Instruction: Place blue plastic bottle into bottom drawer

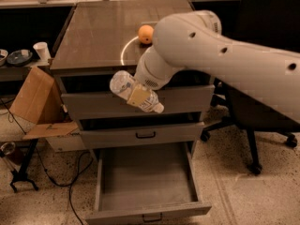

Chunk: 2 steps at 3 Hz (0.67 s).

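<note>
The blue plastic bottle (134,92), clear and ribbed with a pale label, hangs tilted in the air with its cap end down to the right, in front of the top drawer's face. My gripper (139,95) is shut on its middle; the thick white arm (220,55) reaches in from the right and hides most of the fingers. The bottom drawer (145,179) is pulled wide open below the bottle, and its grey interior holds nothing.
An orange (146,33) sits on the cabinet top (98,32). The two upper drawers (145,135) are slightly ajar. A cardboard box (33,97) leans at the left, with cables on the floor. A black office chair (267,41) stands at the right.
</note>
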{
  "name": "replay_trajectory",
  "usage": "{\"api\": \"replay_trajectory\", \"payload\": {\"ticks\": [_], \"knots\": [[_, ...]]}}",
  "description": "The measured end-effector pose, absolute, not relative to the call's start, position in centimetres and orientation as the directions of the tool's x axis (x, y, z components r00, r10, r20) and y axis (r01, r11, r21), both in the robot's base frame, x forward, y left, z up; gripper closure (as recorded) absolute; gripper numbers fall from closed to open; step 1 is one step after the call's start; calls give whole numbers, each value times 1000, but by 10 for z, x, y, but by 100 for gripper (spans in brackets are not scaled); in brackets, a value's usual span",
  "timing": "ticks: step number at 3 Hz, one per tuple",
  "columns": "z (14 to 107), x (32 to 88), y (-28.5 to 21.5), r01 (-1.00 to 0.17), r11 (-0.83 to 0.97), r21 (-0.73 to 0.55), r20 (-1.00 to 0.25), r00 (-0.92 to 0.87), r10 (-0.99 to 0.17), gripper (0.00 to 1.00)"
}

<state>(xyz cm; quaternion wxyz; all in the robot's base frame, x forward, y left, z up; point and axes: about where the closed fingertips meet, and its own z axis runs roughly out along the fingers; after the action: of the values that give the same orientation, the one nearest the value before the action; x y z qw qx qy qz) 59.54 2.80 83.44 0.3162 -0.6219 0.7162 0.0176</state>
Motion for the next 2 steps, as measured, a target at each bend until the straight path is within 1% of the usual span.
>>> {"api": "replay_trajectory", "payload": {"ticks": [1,2], "knots": [[779,554,68,-920,112,-376,-394,49,-918,100],[742,536,83,-930,67,-361,-352,69,-933,100]]}}
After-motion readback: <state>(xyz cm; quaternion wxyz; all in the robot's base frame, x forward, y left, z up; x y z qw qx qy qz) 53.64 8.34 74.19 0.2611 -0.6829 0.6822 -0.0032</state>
